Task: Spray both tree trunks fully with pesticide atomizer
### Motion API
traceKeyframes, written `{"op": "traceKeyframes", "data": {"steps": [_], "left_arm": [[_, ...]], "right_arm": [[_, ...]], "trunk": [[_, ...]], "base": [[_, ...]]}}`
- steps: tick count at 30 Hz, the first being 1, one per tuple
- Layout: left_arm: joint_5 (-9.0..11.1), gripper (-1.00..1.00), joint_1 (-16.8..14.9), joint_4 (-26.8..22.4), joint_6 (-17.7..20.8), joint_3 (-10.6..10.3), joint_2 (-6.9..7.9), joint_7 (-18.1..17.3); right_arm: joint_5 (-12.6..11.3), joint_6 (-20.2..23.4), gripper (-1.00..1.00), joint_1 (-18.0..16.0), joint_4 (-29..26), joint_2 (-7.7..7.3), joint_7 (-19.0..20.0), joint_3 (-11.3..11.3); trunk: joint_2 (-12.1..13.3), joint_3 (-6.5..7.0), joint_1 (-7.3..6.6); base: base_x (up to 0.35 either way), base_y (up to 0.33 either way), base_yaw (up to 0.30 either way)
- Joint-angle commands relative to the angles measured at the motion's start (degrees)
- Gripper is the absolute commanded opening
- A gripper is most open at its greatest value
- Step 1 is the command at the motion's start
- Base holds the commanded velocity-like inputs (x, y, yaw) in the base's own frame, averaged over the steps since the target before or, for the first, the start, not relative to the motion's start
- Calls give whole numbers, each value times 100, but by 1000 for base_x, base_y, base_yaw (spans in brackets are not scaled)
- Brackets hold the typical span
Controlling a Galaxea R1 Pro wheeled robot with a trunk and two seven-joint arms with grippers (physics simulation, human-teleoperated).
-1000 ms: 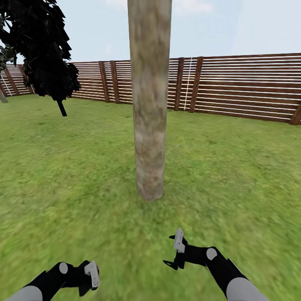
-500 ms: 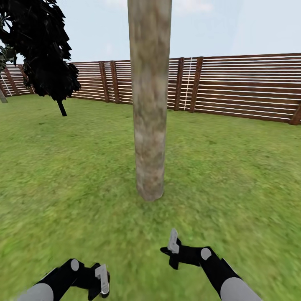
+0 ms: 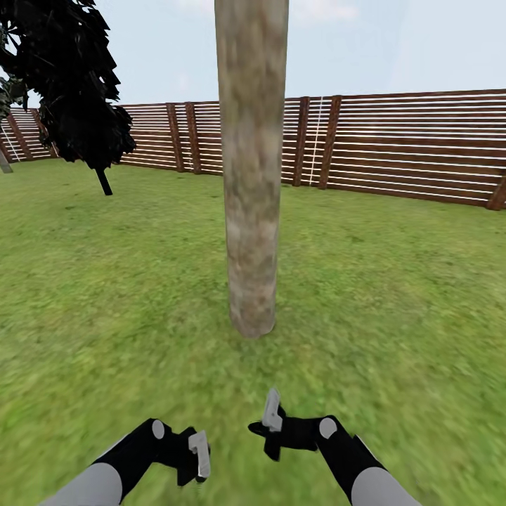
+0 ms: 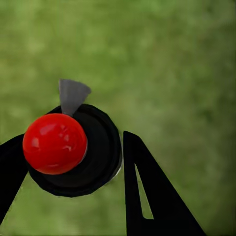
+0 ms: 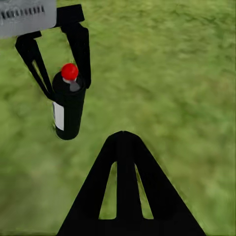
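Left gripper (image 5: 58, 54) clamped on the black atomizer (image 5: 68, 105), red cap up. Right gripper (image 3: 270, 429) empty, jaw width can't tell; trunk (image 3: 251, 176) beyond.

Both arms share one scheme: pale grey rounded shells on the forearms, then matte black wrist links, each with a small light-grey disc on a joint. The left arm (image 3: 116, 469) ends in a black gripper (image 3: 191, 458) bearing a flat light-grey plate on its side; the right arm (image 3: 351, 467) ends in a black gripper (image 3: 269, 430) with the same kind of grey plate. In the right wrist view, the left gripper's grey plate (image 5: 27, 17) carries a row of fine dark marks, too small to read. The fingers (image 5: 125, 189) are flat black wedges, tapering to a point, with long narrow slots cut through them.
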Motion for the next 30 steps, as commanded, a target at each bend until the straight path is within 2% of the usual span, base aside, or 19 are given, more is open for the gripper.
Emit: {"op": "traceKeyframes", "data": {"steps": [1,4,12,14,15,17,21,30], "left_arm": [[-58,-100,-11,-11,-41,-3,-8,-8],[-56,-100,-27,-22,-28,2,-61,1],[-35,-100,-22,-16,-84,6,-163,-5],[-38,-100,-21,-15,-100,6,-270,-6],[-40,-100,-20,-15,-104,6,-398,-6],[-10,-100,-20,-15,-113,6,-532,2],[-3,-100,-20,-23,-114,6,-663,3],[19,-100,-21,-19,-137,21,-700,-9]], "right_arm": [[39,4,-100,-3,-4,6,157,-50],[32,153,-100,-3,-1,4,383,-52],[22,184,-100,-3,-13,3,412,-52],[21,184,-100,-3,-17,4,412,-52],[18,184,-100,-3,-18,5,412,-52],[12,184,-100,-3,-27,5,412,-52],[12,184,-100,-3,-27,5,412,-52],[12,184,-100,-3,-27,2,412,-52]], "trunk": [[-2,-5,-1],[-2,-5,-1],[-2,-5,-1],[-2,-5,-1],[-2,-5,-1],[-2,-5,-1],[-2,-5,-1],[-2,-5,-1]], "base": [[0,0,0],[0,0,0],[0,0,0],[0,0,0],[0,0,0],[0,0,0],[0,0,0],[0,0,0]]}}
